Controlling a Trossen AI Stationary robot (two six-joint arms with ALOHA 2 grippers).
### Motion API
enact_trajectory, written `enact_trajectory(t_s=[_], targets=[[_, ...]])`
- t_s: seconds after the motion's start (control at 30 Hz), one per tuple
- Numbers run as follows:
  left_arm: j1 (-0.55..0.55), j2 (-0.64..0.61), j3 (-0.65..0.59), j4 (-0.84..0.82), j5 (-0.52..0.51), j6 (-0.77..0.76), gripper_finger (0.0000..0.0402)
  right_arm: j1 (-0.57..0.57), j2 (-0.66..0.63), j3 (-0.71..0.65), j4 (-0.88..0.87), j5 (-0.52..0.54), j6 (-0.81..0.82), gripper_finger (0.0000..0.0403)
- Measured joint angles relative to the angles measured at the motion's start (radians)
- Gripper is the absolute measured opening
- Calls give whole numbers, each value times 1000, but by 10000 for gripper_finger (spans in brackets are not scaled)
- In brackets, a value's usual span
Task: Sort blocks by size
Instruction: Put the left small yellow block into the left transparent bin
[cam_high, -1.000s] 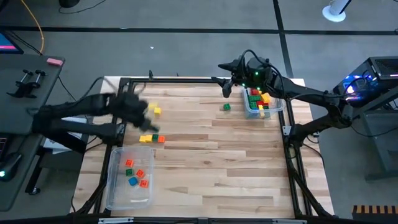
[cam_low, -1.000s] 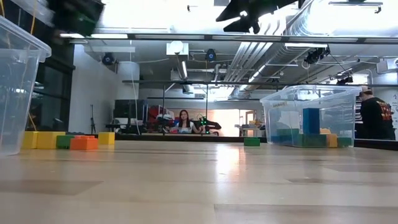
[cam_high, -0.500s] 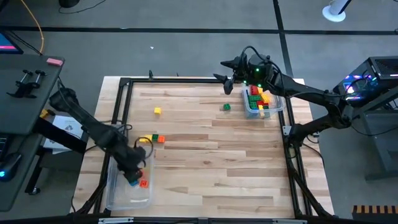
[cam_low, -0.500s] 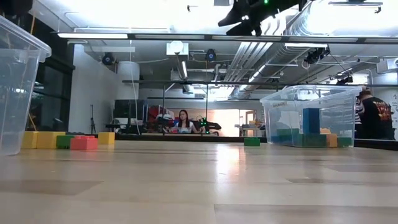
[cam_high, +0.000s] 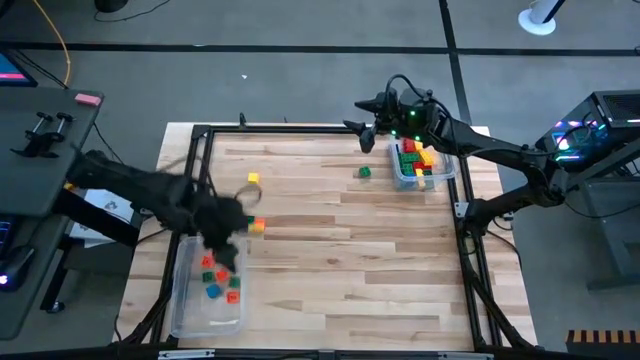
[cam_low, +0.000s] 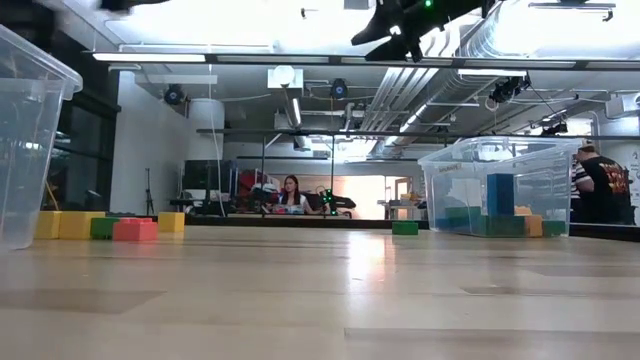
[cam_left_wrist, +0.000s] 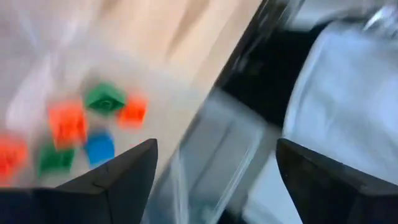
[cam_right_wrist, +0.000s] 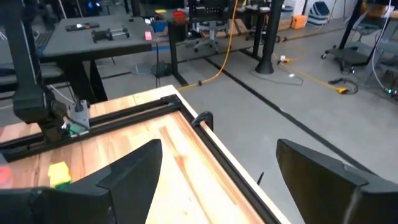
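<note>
At the left, near side of the wooden table stands a clear bin holding several small blocks in red, green and blue. The left gripper hangs over the far end of this bin, blurred in the high view; in its wrist view its two dark fingers stand wide apart with nothing between them, and the small bricks lie in the bin below

Just right of that gripper a short row of blocks rests on the bare wood — in the low view they read yellow, green and red. Farther off, a single yellow block sits alone. Toward the right, a green block lies just left of a second clear bin piled with red, yellow and green bricks

The right gripper hovers at the table's far edge, just left of that bin — its fingers spread open and empty
</note>
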Motion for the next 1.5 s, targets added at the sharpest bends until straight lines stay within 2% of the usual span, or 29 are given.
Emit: enact_trajectory(t_s=[0.2, 0.27, 0.33, 0.4, 0.47, 0.53, 0.57, 0.77, 0.93, 1.07, 1.2, 1.37, 1.5], targets=[[304, 31, 123, -8, -129, 291, 301, 0, 0, 0, -50, 0, 2, 311], [395, 99, 164, -95, -132, 433, 298, 0, 0, 0, -61, 0, 4, 311], [472, 194, 209, -266, -168, 612, 296, 1, 0, 0, -67, 0, 26, 311], [532, 296, 257, -459, -282, 809, 294, 1, 0, 0, -70, 0, 44, 311], [579, 385, 282, -600, -442, 961, 292, 1, 0, 0, -73, 0, 46, 311], [627, 438, 280, -631, -537, 1052, 290, 1, 0, 0, -73, 0, 46, 311], [650, 448, 273, -615, -548, 1083, 288, 1, 0, 0, -73, 0, 47, 311], [703, 460, 178, -545, -541, 1206, 271, 1, 0, 0, -88, 0, 44, 311], [662, 446, 43, -509, -404, 1316, 252, 1, 0, 0, -96, 0, 43, 311], [617, 446, -39, -435, -442, 1397, 244, 1, 0, 0, -105, 0, 43, 311], [604, 446, -73, -350, -455, 1390, 243, 1, 0, 0, -113, 0, 43, 311], [604, 445, -112, -299, -380, 1396, 243, 1, 0, 0, -129, 0, 43, 311], [604, 445, -155, -278, -377, 1422, 243, 1, 0, 0, -134, 0, 43, 311]])
